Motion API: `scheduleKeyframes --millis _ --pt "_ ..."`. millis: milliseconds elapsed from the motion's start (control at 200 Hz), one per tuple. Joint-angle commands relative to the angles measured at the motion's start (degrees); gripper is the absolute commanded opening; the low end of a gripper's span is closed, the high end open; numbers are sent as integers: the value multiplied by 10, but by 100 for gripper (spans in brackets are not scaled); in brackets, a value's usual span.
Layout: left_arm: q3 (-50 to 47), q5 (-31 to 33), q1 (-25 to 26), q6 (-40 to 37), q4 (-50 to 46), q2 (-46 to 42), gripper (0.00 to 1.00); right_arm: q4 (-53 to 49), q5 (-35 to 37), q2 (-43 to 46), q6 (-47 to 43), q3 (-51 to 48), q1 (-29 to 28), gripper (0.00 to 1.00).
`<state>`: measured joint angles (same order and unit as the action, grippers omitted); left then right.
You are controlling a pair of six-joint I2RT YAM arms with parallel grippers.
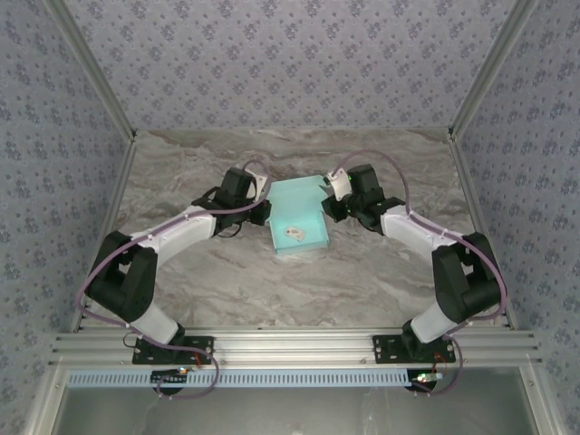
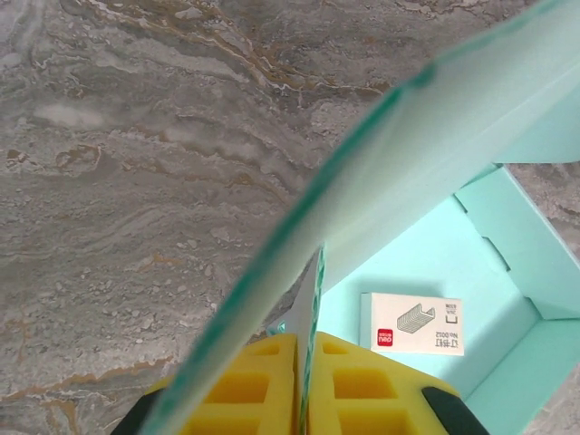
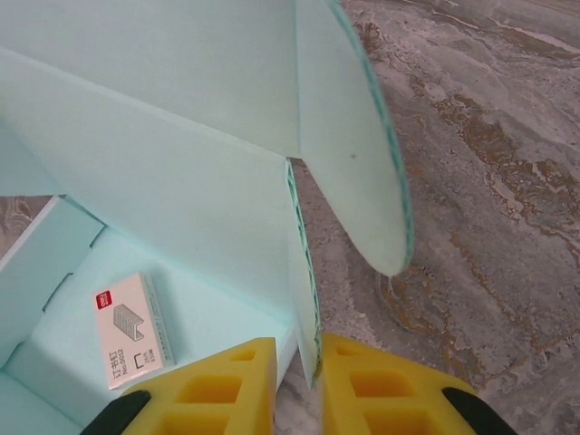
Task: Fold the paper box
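The paper box (image 1: 297, 217) is pale turquoise card, lying open in the middle of the table with its flaps raised. My left gripper (image 1: 263, 210) is at its left side. In the left wrist view the left gripper (image 2: 306, 340) has its yellow pads pressed together on the thin edge of an upright card panel (image 2: 426, 154). My right gripper (image 1: 331, 204) is at the box's right side. In the right wrist view the right gripper (image 3: 299, 349) is partly open around an upright side wall (image 3: 181, 190) that rests against the right pad. A rounded flap (image 3: 358, 145) hangs over the table beside it.
A small white staple box (image 1: 294, 235) lies on the floor of the paper box (image 2: 412, 324) (image 3: 131, 328). The marbled tabletop (image 1: 254, 281) spreads around it, with patterned walls and metal frame rails (image 1: 290, 344) at the edges.
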<state>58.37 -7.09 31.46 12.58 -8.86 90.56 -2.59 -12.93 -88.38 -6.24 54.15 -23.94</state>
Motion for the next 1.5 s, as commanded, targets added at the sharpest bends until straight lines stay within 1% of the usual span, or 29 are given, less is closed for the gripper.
scheduleKeyframes --millis 0,80,160,305,390,650,775,924,1054,1074,1129,1249,1324,1429,1494 --pt "17 14 6 -19 5 5 9 -6 -6 30 4 -15 -2 23" --pt "13 4 8 -42 7 -1 8 -32 -3 41 -7 -12 12 30" --pt "7 0 7 -62 10 -8 8 -57 -14 51 -19 -8 32 36" --pt "4 0 8 -91 12 -12 9 -84 -63 63 -42 -1 68 49" --pt "6 -5 7 -100 12 -13 9 -86 -86 58 -54 2 77 55" --pt "10 -37 7 -125 13 -13 9 -82 -107 2 -83 51 84 60" --pt "14 -38 7 -130 8 -12 9 -72 -129 -34 -93 78 92 62" --pt "16 -43 7 -128 7 -11 9 -83 -155 -79 -118 122 87 63" --pt "17 -47 7 -127 4 -11 9 -78 -154 -108 -127 137 86 63" --pt "17 -47 7 -126 6 -11 9 -79 -155 -113 -129 157 85 63" --pt "18 -50 7 -126 6 -10 9 -83 -157 -125 -136 167 85 63" --pt "19 -55 8 -124 6 -9 9 -93 -164 -148 -153 188 83 61" --pt "19 -56 7 -124 6 -9 9 -107 -172 -160 -162 203 81 54" --pt "20 -55 7 -124 7 -9 9 -122 -165 -167 -172 211 73 38" --pt "20 -52 8 -121 7 -9 9 -123 -157 -164 -171 207 70 30"
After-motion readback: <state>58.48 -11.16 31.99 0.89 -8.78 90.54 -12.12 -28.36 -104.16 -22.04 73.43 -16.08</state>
